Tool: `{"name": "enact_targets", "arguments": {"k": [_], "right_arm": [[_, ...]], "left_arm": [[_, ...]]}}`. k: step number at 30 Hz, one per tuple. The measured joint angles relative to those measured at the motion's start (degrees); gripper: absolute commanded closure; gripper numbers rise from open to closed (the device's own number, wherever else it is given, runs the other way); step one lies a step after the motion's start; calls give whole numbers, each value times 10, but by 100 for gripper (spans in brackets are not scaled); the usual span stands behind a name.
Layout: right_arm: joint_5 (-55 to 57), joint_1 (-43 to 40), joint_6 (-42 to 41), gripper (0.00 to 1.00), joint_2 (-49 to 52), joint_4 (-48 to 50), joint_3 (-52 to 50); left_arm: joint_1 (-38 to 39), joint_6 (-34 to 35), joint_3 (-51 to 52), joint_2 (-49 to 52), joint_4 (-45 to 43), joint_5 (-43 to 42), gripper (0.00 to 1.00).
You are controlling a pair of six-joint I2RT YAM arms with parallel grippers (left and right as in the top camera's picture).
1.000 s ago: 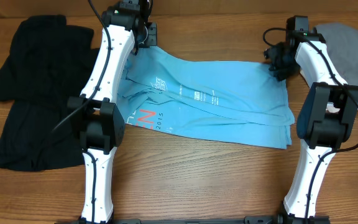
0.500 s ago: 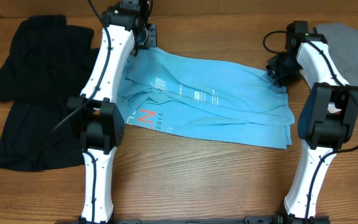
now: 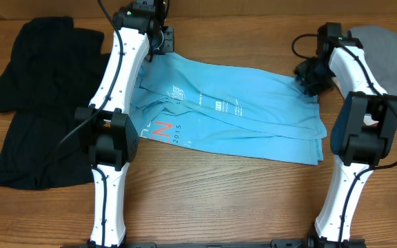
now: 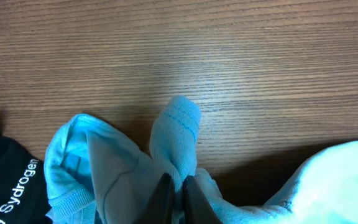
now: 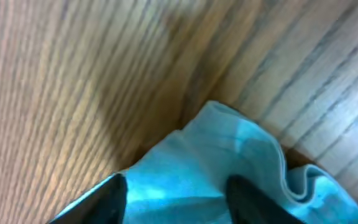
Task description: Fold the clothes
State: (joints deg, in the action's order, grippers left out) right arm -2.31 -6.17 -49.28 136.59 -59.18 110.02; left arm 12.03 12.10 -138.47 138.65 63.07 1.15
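- Black shirt (image 3: pixel 36 103): heaped loosely at the far left of the table, not part of the task. A white logo shows at its edge in the left wrist view.
- Left end effector (image 3: pixel 158 40): at the far left corner of the blue cloth. Its fingers are pressed together, pinching a raised tuck of the fabric.
- Light blue T-shirt (image 3: pixel 253 117): at the table's centre between the two arms, spread crosswise. The printed text faces up, and layers overlap along the near right edge.
- Right end effector (image 3: pixel 310 74): at the far right corner of the T-shirt. Its fingers are spread, with the cloth edge lying between them and not clamped.
- Grey garment (image 3: pixel 391 55): far right, partly behind the right arm, untouched.
- Progress, as a judgement: early to middle. The shirt appears doubled lengthwise but is rumpled. The right corner has yet to be gripped, and the crosswise folds and smoothing remain.
- Table (image 3: pixel 219 207): brown wood grain, matt, bare along the near side. Nothing of the room shows beyond it.
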Motion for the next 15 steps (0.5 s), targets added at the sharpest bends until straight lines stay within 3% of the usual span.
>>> {"name": "enact_targets", "arguments": {"k": [9,15], "right_arm": [[-1,4,3,30,0,5,2],[19,7,13,29,5,-42,11]], "left_arm": [[0,0,0,0,0,0,96],[0,0,0,0,10,0,96]]}}
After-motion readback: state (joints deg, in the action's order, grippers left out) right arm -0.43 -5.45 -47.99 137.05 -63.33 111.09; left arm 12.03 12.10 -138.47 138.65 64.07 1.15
